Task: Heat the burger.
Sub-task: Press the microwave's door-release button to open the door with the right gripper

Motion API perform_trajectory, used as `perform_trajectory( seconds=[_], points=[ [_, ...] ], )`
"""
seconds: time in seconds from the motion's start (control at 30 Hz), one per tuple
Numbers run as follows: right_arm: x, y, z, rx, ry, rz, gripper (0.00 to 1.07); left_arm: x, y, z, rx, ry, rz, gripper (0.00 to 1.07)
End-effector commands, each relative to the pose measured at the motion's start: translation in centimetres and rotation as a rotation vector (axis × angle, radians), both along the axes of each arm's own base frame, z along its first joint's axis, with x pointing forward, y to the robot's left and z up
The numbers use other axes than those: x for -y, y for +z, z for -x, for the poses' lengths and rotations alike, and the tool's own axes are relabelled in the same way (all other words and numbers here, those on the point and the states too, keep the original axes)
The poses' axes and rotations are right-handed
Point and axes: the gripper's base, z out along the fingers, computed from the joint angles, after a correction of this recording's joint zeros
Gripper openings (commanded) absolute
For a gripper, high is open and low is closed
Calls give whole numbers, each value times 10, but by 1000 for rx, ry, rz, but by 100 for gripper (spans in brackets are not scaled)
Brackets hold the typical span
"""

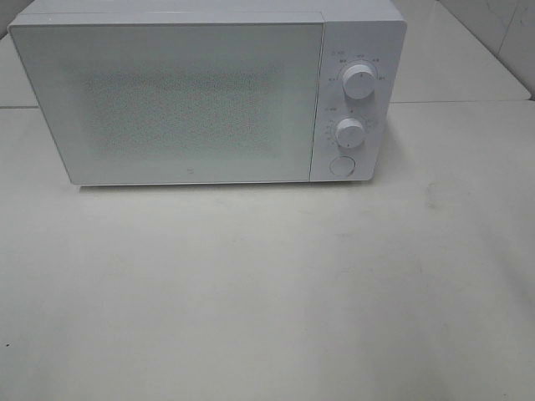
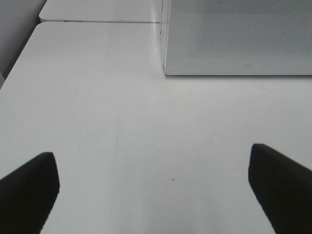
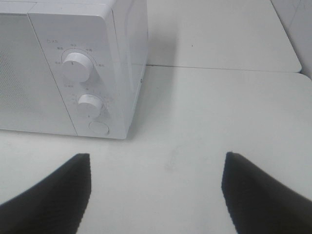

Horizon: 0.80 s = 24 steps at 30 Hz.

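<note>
Burger is nowhere to be seen from where I stand: not on the bench (image 1: 267, 301), not between either set of jaws. If it is inside the microwave (image 1: 192, 25), the frosted door (image 1: 167, 100) hides it, so I cannot tell, and I can say nothing of its bun or filling.

The microwave sits at twelve o'clock on the bench with its door shut flush. On the panel towards one o'clock are the upper knob (image 1: 358, 81), the lower knob (image 1: 350, 131) and, beneath them, a round button (image 1: 341, 164).

The left jaws are spread as wide as they go and hold nothing; they look over bare bench towards the lower corner of the door. The right jaws are also well apart and empty, facing the control panel with the button just ahead of them.

My guess is that the door has to come open first. The right arm looks best placed for that. I would close its jaws into a single blunt tip, line it up square on the round button and push straight in, not at a slant, so the light oven does not slide back. The left arm should stay clear of the door's swing towards nine o'clock.
</note>
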Motion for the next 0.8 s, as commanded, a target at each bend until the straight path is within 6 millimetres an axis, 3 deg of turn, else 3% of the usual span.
perform_trajectory(
  seconds=[0.03,0.57,0.8],
  points=[
    [-1,2,-11,40,3,-4,74,1,-1,2,18,-1,10,98],
    [-12,-25,-75,125,36,-9,74,1,-1,2,18,-1,10,98],
    [-16,-59,-90,231,43,-50,74,1,-1,2,18,-1,10,98]
  ],
)
